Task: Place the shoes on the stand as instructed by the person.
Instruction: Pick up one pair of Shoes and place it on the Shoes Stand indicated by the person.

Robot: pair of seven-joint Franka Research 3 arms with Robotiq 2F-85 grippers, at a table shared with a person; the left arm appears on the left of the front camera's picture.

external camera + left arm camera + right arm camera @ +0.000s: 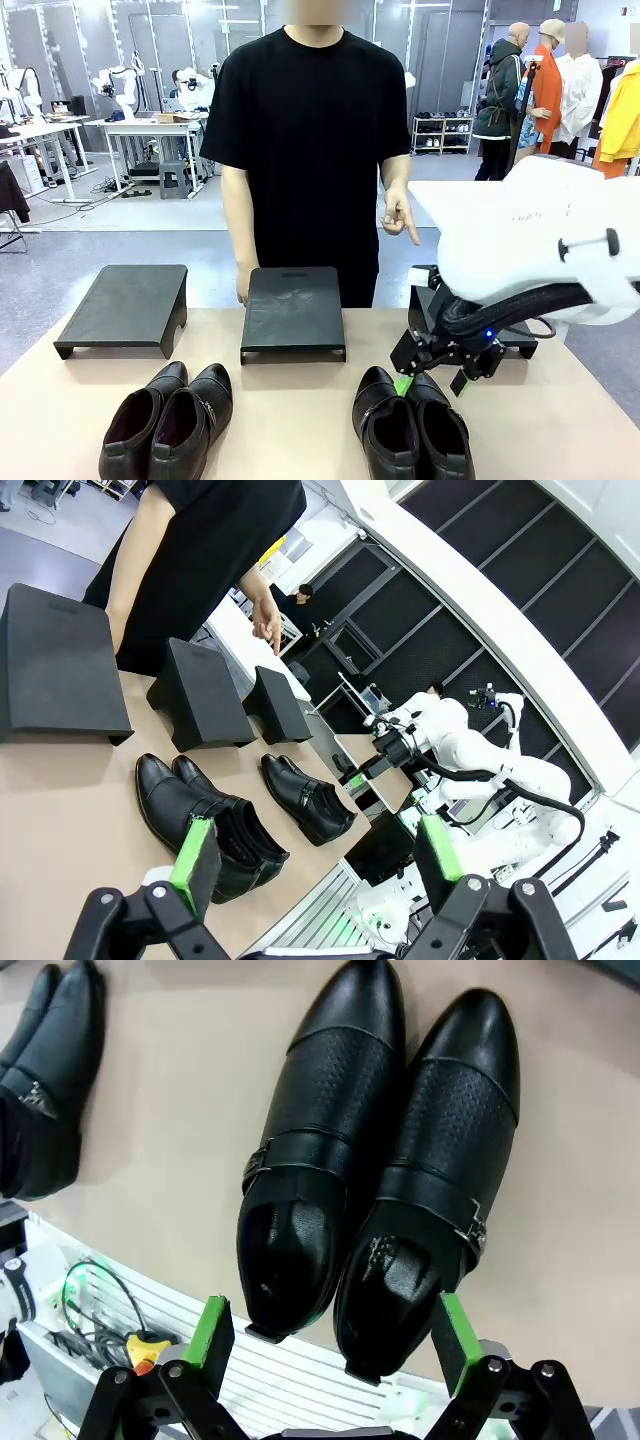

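The black pair of shoes (412,425) stands at the front right of the table, toes toward the person (310,140). My right gripper (430,383) hovers open just over those toes; in the right wrist view it (330,1330) is spread over the heels of the black pair (370,1160), holding nothing. The darker pair with purplish lining (170,420) rests at the front left. The person's hand (400,218) points a finger down toward the right stand (520,342). My left gripper (315,845) is open and held high above the table, off from both pairs (200,805).
Three black stands line the far half of the table: left (125,310), middle (293,312) and right, the last mostly hidden behind my right arm (540,250). The person's other hand rests behind the middle stand. Bare tabletop (290,420) lies between the two pairs.
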